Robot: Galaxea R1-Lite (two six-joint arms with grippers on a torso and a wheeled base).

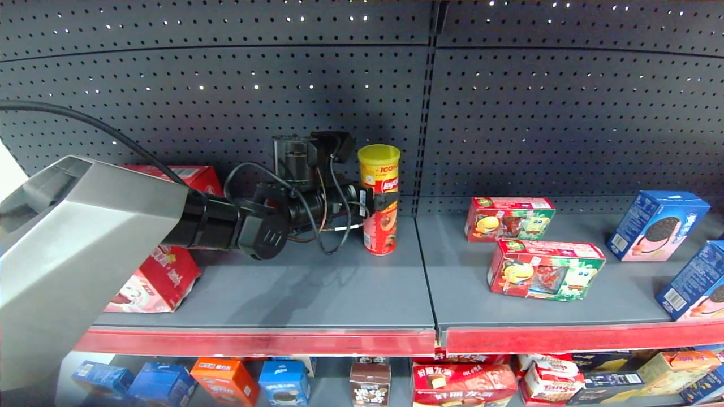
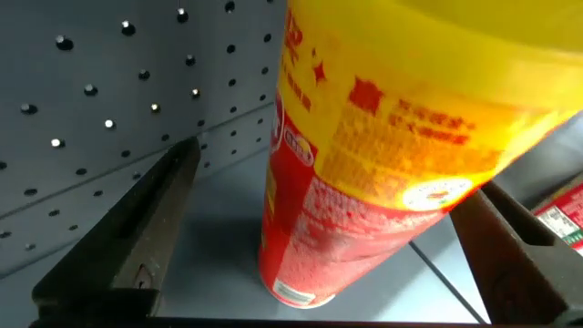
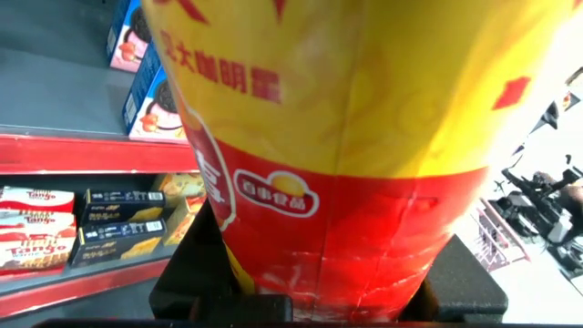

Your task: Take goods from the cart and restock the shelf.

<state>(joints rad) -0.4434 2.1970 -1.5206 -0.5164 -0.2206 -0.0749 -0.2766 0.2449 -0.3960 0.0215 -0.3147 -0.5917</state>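
Your left claw stands open around the chip can, which is upright on the grey shelf before the pegboard wall. Your right claw is closed on a second can, with the red shelf edge behind it.

Tall chip can, yellow lid and upper band, red below, upright on grey shelf near pegboard back. Second can, same yellow over red, clamped in right gripper, clear of shelf.
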